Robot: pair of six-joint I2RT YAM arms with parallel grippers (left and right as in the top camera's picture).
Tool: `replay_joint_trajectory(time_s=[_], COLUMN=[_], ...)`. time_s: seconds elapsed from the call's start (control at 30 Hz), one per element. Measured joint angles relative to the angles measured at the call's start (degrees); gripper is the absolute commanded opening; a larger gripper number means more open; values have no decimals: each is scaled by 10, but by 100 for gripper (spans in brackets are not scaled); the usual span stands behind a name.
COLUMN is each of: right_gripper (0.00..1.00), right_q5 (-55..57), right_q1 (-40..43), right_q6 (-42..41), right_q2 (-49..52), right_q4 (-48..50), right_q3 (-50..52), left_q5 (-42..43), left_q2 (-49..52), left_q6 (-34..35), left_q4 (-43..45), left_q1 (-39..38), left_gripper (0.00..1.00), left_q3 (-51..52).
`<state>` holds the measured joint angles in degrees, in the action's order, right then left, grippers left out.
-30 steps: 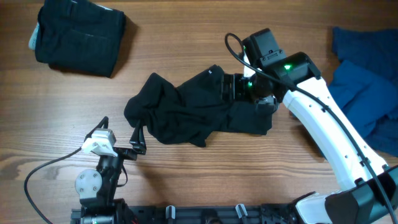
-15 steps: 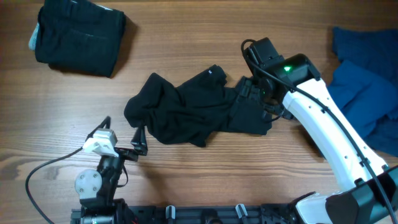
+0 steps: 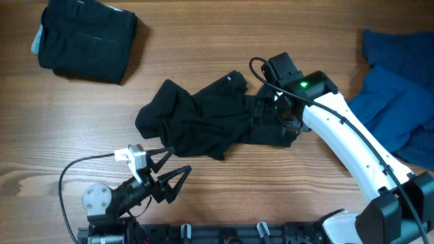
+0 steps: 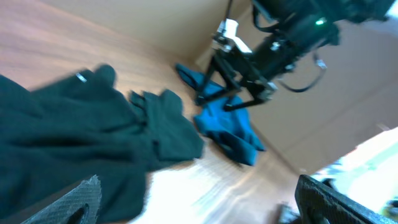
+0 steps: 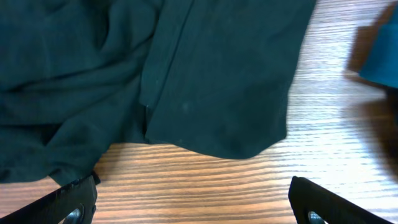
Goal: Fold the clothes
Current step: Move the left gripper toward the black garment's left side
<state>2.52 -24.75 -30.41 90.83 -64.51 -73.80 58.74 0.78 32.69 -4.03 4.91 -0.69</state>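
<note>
The pale wooden worktop point(image 3: 203, 41) fills the whole scene, and the crumpled black short-sleeved shirt point(image 3: 196, 122) lies near its middle, bunched into folds at its left end and flatter towards its right. The white right arm point(image 3: 352, 156) reaches in from the near right corner and ends over the shirt's right end. Well to the right of the shirt, a loose heap of blue garments point(image 3: 400, 102) runs off the worktop's edge; the left wrist camera also shows it beyond the shirt point(image 4: 224, 127). Well apart from the shirt, towards the far left corner, sits a folded black garment point(image 3: 85, 41) in a neat squarish bundle. The short dark left arm point(image 3: 108, 200) lies low just in front of the shirt's left end. The right claw point(image 3: 271, 112) hangs over the shirt's right part with its jaws spread wide. Its own camera shows the two fingertips far apart point(image 5: 193, 193), with the shirt's hem lying slack on the bare wood and nothing pinched; whether a finger brushes the cloth I cannot tell. The left claw point(image 3: 175, 166) is also spread wide and empty, just beside the shirt's near edge and pointing across it. Smallest is a white mark point(image 3: 231, 78) on the shirt's far edge.
</note>
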Motion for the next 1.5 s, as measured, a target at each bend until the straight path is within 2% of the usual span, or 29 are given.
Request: replay_joint_trajectory(time_s=[0.17, 0.37, 0.43, 0.7, 0.8, 0.87, 0.97, 1.13, 1.2, 1.27, 1.37, 1.5], right_gripper=[100, 100, 100, 100, 100, 100, 100, 100, 100, 100, 100, 100], right_q5=[-14, -17, -17, -19, -21, -21, -23, -36, -38, -39, -40, -42], right_q1=[0, 0, 0, 0, 0, 0, 0, 0, 0, 0, 1, 18], right_q6=[20, 23, 23, 25, 25, 27, 27, 27, 27, 27, 27, 27], right_q2=[0, 0, 0, 0, 0, 0, 0, 0, 0, 0, 0, 0], right_q4=[7, 10, 16, 21, 23, 24, 25, 25, 26, 31, 42, 56], right_q3=[19, 20, 20, 20, 20, 20, 20, 21, 21, 21, 21, 21], left_q5=[17, -7, -13, -21, -21, -21, -19, -51, -108, -177, -260, -271], left_q2=[0, 0, 0, 0, 0, 7, 52, 191, 261, 321, 381, 403], left_q6=[38, 61, 54, 53, 68, 71, 39, -58, -89, -111, -131, -127], left_q4=[0, 0, 35, 330, 325, 262, 106, -255, -426, -535, -591, -597], left_q1=[0, 0, 0, 0, 0, 0, 0, 0, 0, 0, 0, 0], left_gripper=[100, 100, 100, 99, 99, 99, 100, 100, 99, 100, 100, 99], left_q3=[0, -22, -45, -84, -108, -146, -257, -505, -613, -691, -754, -766])
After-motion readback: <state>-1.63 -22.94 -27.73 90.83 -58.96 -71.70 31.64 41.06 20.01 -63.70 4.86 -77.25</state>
